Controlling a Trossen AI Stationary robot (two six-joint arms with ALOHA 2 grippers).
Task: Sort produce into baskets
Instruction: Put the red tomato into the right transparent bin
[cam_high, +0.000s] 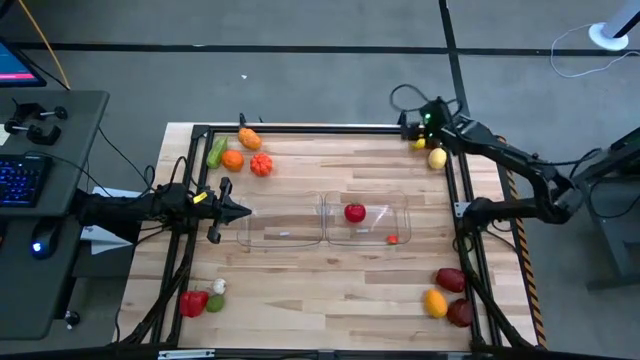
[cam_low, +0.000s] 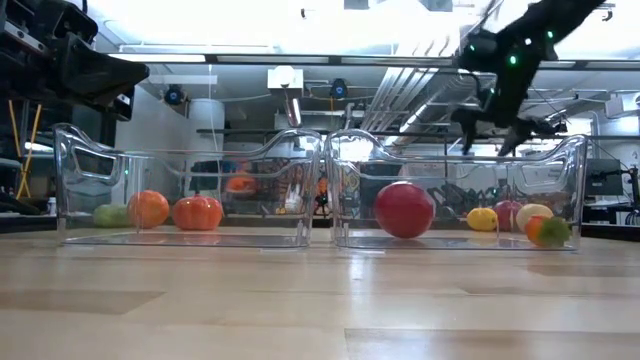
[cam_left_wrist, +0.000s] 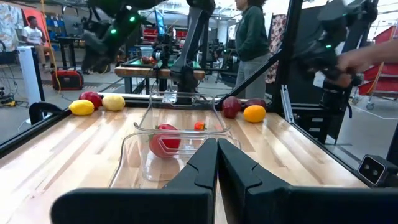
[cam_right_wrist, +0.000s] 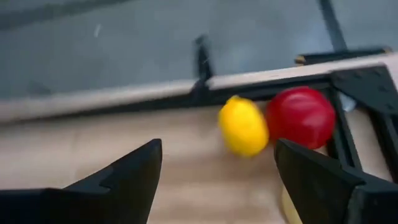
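Note:
Two clear baskets stand side by side mid-table. The left basket (cam_high: 280, 222) holds nothing that I can see. The right basket (cam_high: 368, 222) holds a red apple (cam_high: 354, 212) and a small red piece (cam_high: 393, 239). My left gripper (cam_high: 240, 210) is shut and level at the left basket's left end, with nothing in it. My right gripper (cam_right_wrist: 217, 168) hovers open over the far right corner, tipped down, touching nothing. Ahead of its fingers a yellow lemon (cam_right_wrist: 242, 126) and a red fruit (cam_right_wrist: 301, 117) rest on the table by the frame.
An orange group with a green piece (cam_high: 240, 155) lies far left. A red pepper (cam_high: 193, 302) lies near left, beside a white and a green piece. A maroon, an orange and a red piece (cam_high: 448, 295) lie near right. A black frame (cam_high: 330, 129) rims the table. People (cam_left_wrist: 252, 37) stand beyond it.

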